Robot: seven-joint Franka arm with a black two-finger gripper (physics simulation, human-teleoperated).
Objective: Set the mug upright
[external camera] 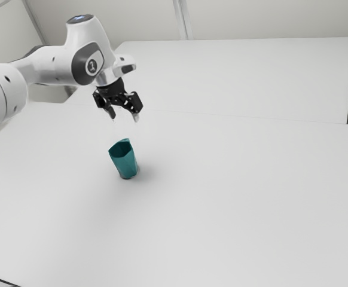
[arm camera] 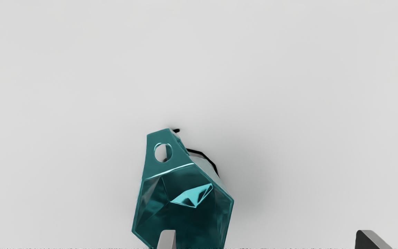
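The black gripper (external camera: 125, 118) hangs above the table in the exterior view, a short way over the mug, its two fingers spread and nothing between them. Beneath it the teal faceted mug (external camera: 125, 160) has its open mouth facing up, its body leaning slightly toward the exterior view's left. In the wrist view the mug (arm camera: 181, 214) shows its hollow inside and a handle with a round hole. The gripper (arm camera: 266, 238) is open there, one fingertip overlapping the mug's mouth in the picture, the other well off to its side.
The white tabletop (external camera: 222, 203) surrounds the mug. A second white surface (external camera: 240, 78) lies beyond it toward the back wall. The arm comes in from the exterior view's left.
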